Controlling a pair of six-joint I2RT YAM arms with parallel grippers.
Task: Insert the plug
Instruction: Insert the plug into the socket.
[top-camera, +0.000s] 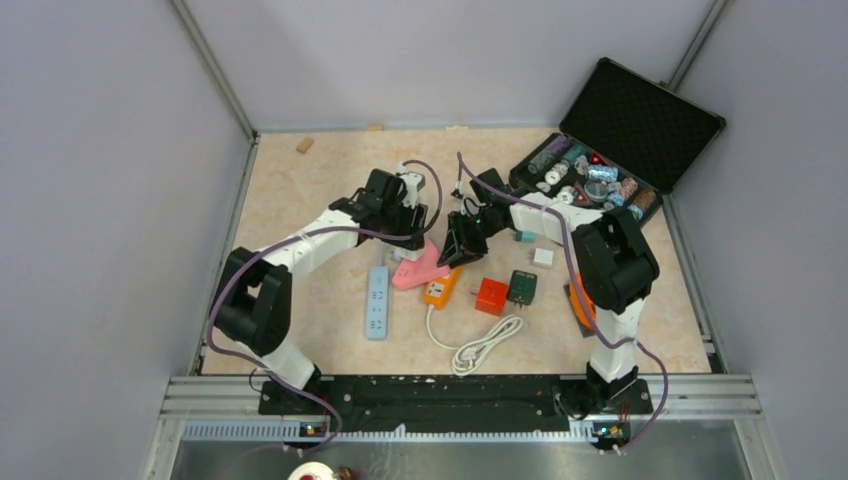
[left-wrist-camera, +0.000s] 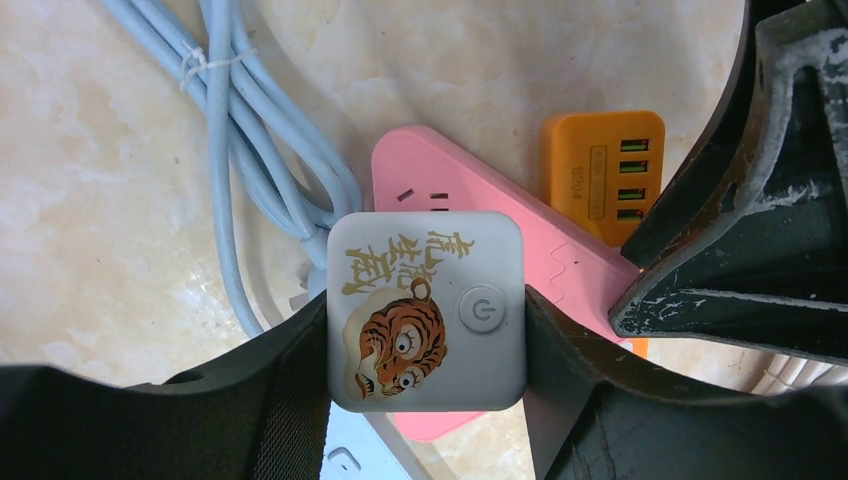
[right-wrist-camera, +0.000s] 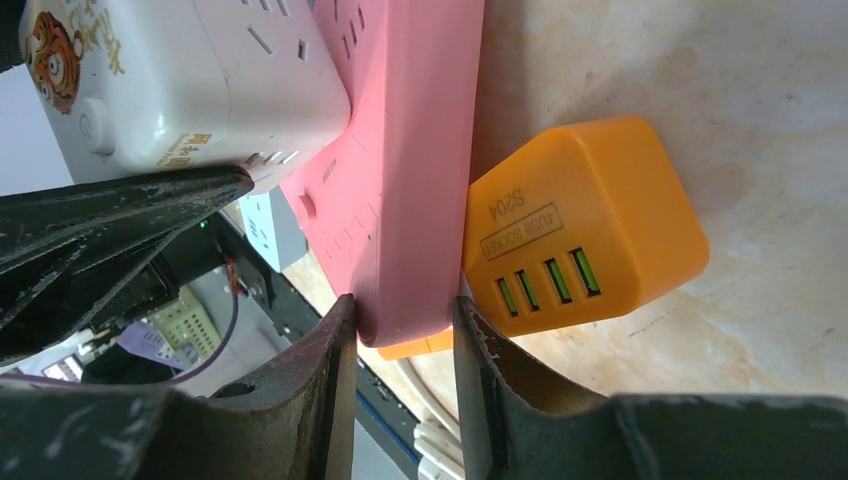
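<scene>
Left gripper: clamped on the grey plug cube, one finger against each side, tiger face toward the wrist camera.
Right gripper: pinching the rounded end of the pink power strip, bracing it on the surface.
Plug cube position: right over the strip's sockets, underside against or just off the pink face; pins hidden, so seating impossible to tell.
Neighbour: orange charger touching the strip's side, beside the right gripper.
Step in hand: likely lining up and pressing the pins in.
Next move: straight push down, cube square to the strip, brace firm; a tilt would probably jam the pins.
</scene>
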